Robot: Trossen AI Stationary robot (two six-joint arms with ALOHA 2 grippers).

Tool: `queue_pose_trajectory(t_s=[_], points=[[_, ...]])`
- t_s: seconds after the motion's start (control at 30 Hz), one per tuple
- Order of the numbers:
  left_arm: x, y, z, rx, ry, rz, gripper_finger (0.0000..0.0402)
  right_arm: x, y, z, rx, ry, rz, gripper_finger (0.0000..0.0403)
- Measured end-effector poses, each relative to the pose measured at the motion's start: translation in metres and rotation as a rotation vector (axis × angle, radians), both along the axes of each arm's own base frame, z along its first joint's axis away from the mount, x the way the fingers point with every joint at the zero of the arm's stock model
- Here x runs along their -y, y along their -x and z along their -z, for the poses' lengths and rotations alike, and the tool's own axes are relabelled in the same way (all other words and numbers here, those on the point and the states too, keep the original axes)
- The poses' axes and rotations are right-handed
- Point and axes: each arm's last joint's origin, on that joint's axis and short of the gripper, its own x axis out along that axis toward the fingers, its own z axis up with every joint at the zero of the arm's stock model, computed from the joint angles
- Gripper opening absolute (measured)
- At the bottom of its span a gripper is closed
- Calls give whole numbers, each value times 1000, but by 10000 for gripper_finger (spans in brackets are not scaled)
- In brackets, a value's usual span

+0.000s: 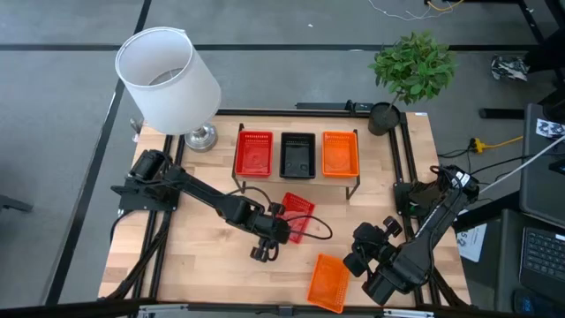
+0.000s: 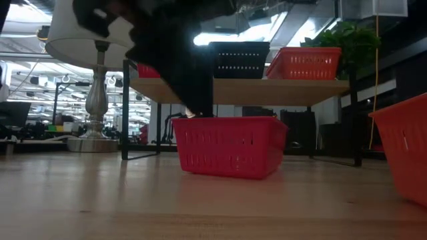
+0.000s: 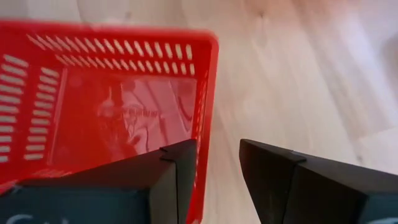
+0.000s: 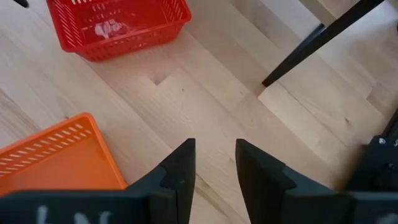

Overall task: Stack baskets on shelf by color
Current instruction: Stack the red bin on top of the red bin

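1. The shelf (image 1: 298, 179) is set at the back of the table (image 1: 203, 274), between a white lamp (image 1: 168, 78) and a potted plant (image 1: 410, 71).
2. Three baskets are lined up on it: a red basket (image 1: 254, 154) toward the lamp, a black basket (image 1: 297, 155) in the middle, an orange basket (image 1: 340, 154) toward the plant.
3. A second red basket (image 1: 296, 217) is placed on the tabletop in front of the shelf, slightly turned; in the low view it sits flat on the wood.
4. The left gripper (image 1: 275, 228) is positioned at this basket's near wall. In the left wrist view the wall is seen between the two fingers (image 3: 177, 180), one inside, one outside; the jaws are parted, with a gap on the outer side, not yet clenched.
5. A second orange basket (image 1: 327, 283) is lying near the front edge, angled.
6. The right gripper (image 1: 353, 263) is held just beside this orange basket, above bare wood; its jaws are released, nothing between them.
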Motion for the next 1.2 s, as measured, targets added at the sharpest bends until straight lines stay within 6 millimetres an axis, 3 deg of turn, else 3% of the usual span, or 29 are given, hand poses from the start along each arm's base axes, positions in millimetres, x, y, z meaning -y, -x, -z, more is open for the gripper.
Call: queue_pose_trajectory(t_s=[0.43, 0.5, 0.6, 0.7, 0.9, 1.07, 1.2], points=[[-2, -10, 34, -60, -37, -69, 109, 0, 0, 0, 1, 1, -1, 114], [2, -7, 38, -86, -25, -91, 87, 0, 0, 0, 0, 1, -2, 114], [11, -4, 41, -102, -4, -115, 23, 0, 0, 0, 0, 2, -3, 114], [22, 2, 35, -110, 31, -135, 5, 0, 0, 0, -1, 2, -4, 114], [49, 30, -37, -104, 87, -112, 0, 0, 0, 0, -3, 4, -8, 114], [69, 70, -109, -55, 155, -71, 0, 0, 0, 0, -3, 4, -8, 114], [77, 106, -160, 113, 103, -11, 0, 0, 0, 0, -2, 4, -8, 114]])
